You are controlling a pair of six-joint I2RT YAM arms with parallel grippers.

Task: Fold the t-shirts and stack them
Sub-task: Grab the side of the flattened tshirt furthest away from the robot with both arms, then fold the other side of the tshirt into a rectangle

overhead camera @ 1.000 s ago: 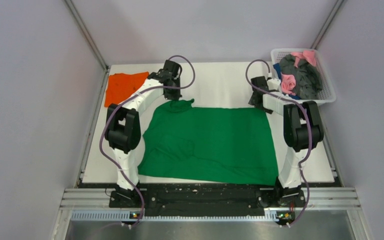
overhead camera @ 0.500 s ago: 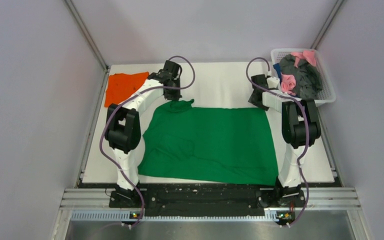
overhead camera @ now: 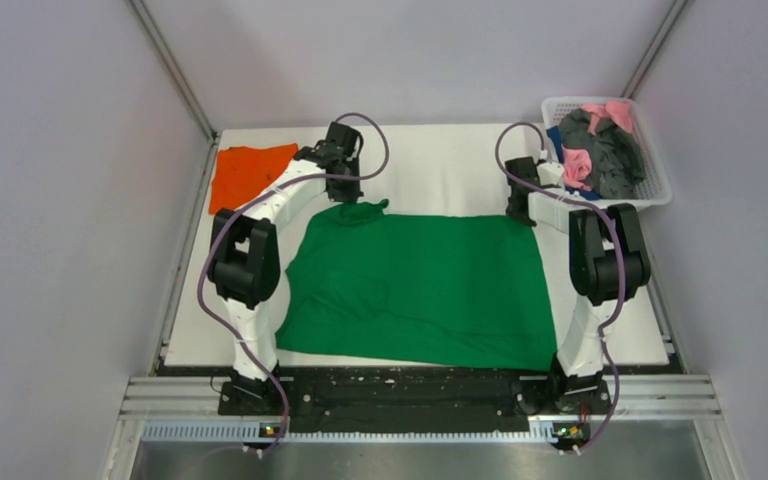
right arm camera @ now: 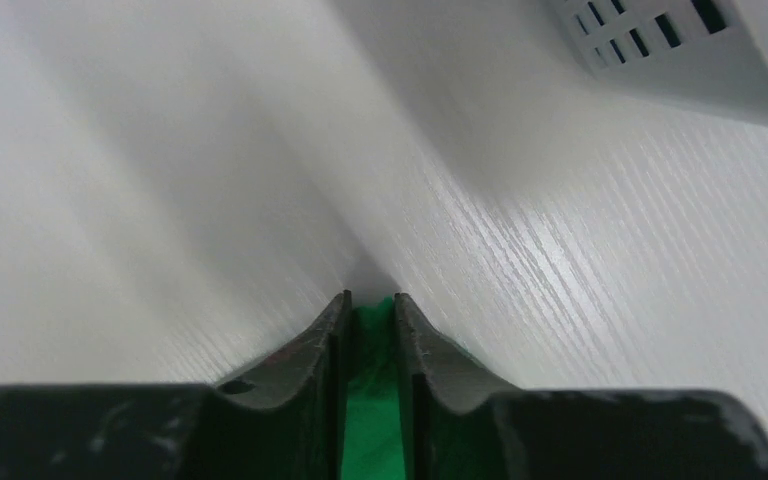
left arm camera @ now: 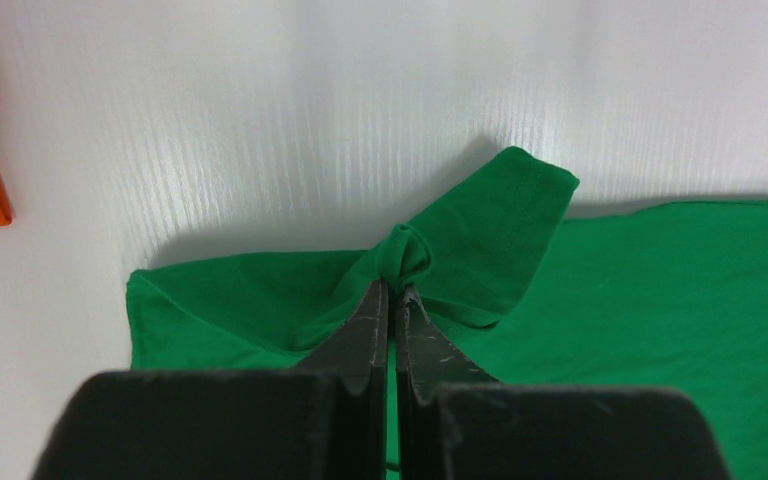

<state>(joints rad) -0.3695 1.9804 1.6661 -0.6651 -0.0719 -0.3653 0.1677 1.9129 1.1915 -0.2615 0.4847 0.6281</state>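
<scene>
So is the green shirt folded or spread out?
Spread: the green shirt lies mostly flat, left side rumpled. The left end effector pinches its far edge and the right end effector is closing on it.

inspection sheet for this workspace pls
Surface: white table, bare at the far middle.
Job's things: green t-shirt spread flat, near-left part rumpled; orange t-shirt folded at the far left.
Clutter: white basket at far right, holding pink, dark grey and blue garments.
Hands: left hand shut on the green t-shirt's far-left corner; right hand closing on its far-right corner.
Cables: purple cables loop along both arms.
Surroundings: plain grey walls; metal rail at the near edge.
</scene>
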